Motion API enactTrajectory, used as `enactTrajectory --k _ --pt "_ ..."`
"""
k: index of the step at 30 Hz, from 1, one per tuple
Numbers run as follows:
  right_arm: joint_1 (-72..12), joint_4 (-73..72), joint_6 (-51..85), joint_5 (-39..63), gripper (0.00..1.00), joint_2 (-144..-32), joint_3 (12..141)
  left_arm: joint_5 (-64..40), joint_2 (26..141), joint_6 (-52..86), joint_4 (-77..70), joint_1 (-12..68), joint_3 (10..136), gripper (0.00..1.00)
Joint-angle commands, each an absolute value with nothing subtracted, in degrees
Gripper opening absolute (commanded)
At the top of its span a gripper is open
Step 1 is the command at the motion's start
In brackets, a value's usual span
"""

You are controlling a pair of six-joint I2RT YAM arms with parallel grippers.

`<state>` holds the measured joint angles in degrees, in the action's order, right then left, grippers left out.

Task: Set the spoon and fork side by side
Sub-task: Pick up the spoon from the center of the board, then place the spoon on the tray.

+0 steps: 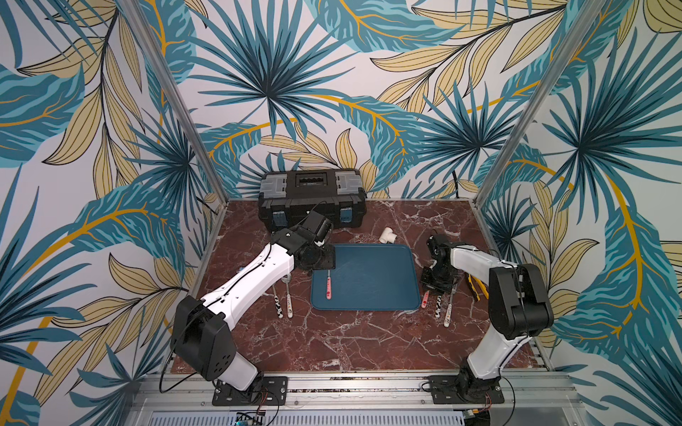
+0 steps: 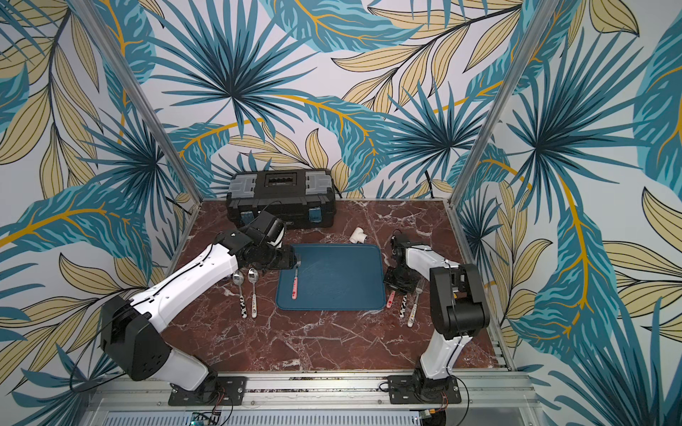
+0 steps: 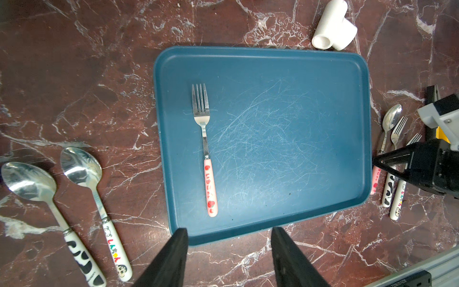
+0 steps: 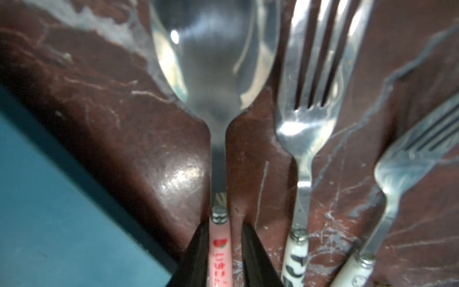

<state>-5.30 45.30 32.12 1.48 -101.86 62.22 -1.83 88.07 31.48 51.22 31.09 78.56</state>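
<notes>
Your right gripper (image 4: 224, 251) straddles the pink strawberry spoon (image 4: 216, 74) at its handle, jaws nearly touching it; whether they clamp yet, you cannot tell. The spoon's long axis runs 12 to 6 between them. Its partner, the pink fork (image 3: 205, 149), lies on the blue tray (image 3: 310, 74) toward 9 o'clock, lying parallel. Your left gripper (image 3: 228, 258) hangs open and empty over the tray's near edge

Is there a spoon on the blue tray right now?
No, only the pink-handled fork lies on the blue tray.

black toolbox (image 1: 312, 197), white pipe fitting (image 1: 388, 235) behind.
</notes>
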Motion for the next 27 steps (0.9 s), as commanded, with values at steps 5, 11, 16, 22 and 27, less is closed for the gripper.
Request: enactTrajectory --k 5,11,16,22,27 --pt "-5.63 46.77 31.95 0.62 0.1 -103.88 61.87 -1.8 87.02 30.94 50.54 31.26 77.53 0.58" --pt "-5.66 47.43 31.68 -1.3 0.02 -102.35 63.62 -1.68 87.29 30.94 50.36 31.2 77.72 0.58" --pt "-6.76 50.32 31.51 -5.15 0.0 -97.52 67.38 0.21 86.22 30.5 50.63 31.2 78.48 0.58" --pt "-15.95 55.47 32.48 -5.53 0.0 -96.06 76.13 4.45 83.18 30.59 50.09 31.01 77.53 0.59" --pt "-29.38 55.46 36.43 -0.27 0.0 -103.83 85.9 4.9 80.69 32.96 51.02 28.62 75.73 0.6"
